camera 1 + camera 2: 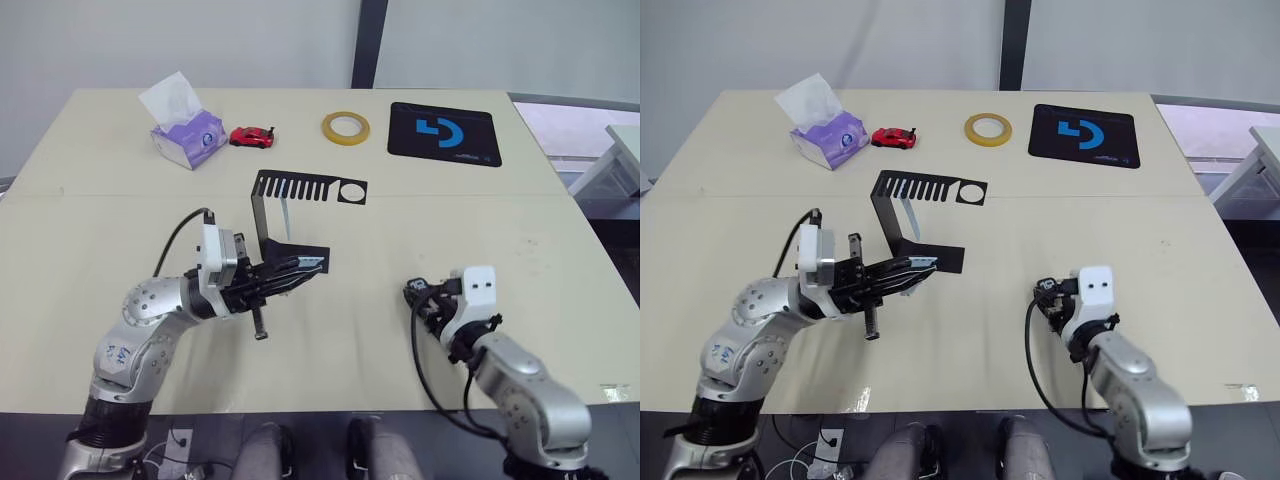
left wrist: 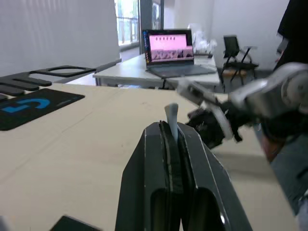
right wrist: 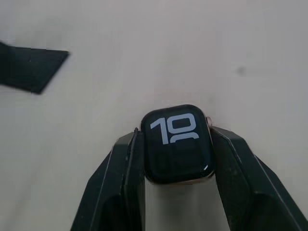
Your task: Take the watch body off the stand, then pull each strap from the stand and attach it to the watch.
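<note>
My right gripper (image 3: 176, 144) is clamped on the small rounded-square watch body (image 3: 176, 143), dark screen facing the wrist cam, held low over the beige table (image 1: 400, 230), well apart from the thin black bent-metal stand (image 1: 290, 215). My left gripper (image 2: 172, 132) is squeezed tight on a narrow pale grey-blue strap (image 2: 171, 115); its tip pokes out past my fingertips, high above the table. A second pale strap (image 1: 908, 215) hangs from the comb slots up top.

Step in hand, as I judge it: bring strap end to the watch and slide it into the case edge slot. To do it well: keep the watch level and steady w/ the right, line the strap tip square to the slot, approach sideways, not head-on. Little strap sticks out of my grip, so it shouldn't flop much, but a skewed entry could jam.

Readable: big white "10" on the screen, digits below cut off. Black mousepad (image 1: 444, 132) bears a blue logo, no legible txt.
</note>
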